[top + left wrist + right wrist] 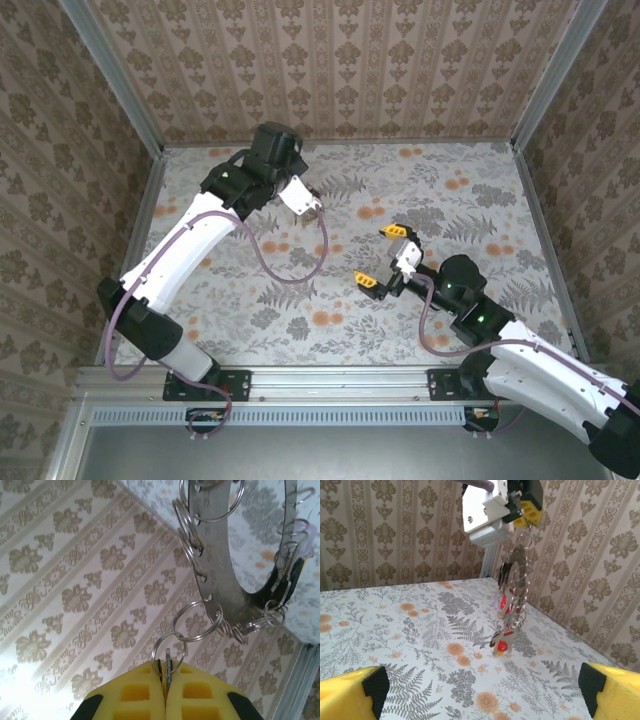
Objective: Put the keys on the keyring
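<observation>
The keyring (216, 575) is a wide flat metal loop strung with several small split rings, and it hangs in the air from my left gripper (166, 676). The yellow pads are shut on a key (168, 666) that sits on a small ring linked to the loop. In the right wrist view the left gripper (524, 511) is at the top, and the bunch (516, 587) dangles below it. Red- and yellow-tagged keys (503, 641) hang lowest, just above the table. My right gripper (382, 258) stands wide open, well short of the bunch, its fingers (355, 692) empty.
The floral tabletop (450, 200) is walled by patterned panels (330, 60) on three sides. A metal frame post (487, 565) stands in the far corner behind the hanging bunch. A purple cable (290, 270) loops from the left arm over the table.
</observation>
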Action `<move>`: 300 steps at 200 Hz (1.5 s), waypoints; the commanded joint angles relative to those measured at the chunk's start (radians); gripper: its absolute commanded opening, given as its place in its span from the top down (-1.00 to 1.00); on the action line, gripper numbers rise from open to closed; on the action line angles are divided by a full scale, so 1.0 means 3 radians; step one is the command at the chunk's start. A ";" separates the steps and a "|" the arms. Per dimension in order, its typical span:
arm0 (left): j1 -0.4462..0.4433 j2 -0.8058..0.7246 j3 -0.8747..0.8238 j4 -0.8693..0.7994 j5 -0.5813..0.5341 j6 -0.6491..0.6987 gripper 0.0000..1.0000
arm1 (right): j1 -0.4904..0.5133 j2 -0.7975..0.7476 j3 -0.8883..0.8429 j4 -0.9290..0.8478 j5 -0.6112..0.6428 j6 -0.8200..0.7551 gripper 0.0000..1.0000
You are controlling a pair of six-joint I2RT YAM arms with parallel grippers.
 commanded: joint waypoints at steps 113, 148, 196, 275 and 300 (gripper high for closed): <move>-0.0973 -0.0054 0.0313 -0.1678 0.0798 -0.2268 1.00 | -0.0735 -0.0382 0.0050 -0.0559 0.0592 -0.0014 -0.99; -0.1295 0.0158 0.0256 -0.1814 0.1385 -0.3053 1.00 | -0.0924 -0.0278 -0.0040 -0.0407 0.0573 0.0117 -0.99; -0.1489 0.0619 0.0641 -0.1895 0.1684 -0.3784 1.00 | -0.1164 -0.0118 -0.0072 -0.0224 0.0596 0.0312 -0.99; -0.1165 0.1016 0.0810 -0.1959 0.2061 -0.3953 1.00 | -0.1503 -0.0076 -0.0020 -0.0213 0.0470 0.0370 -0.99; -0.0887 0.1053 0.0417 -0.1643 0.2377 -0.3810 1.00 | -0.1510 -0.0089 -0.0036 -0.0225 0.0488 0.0370 -0.99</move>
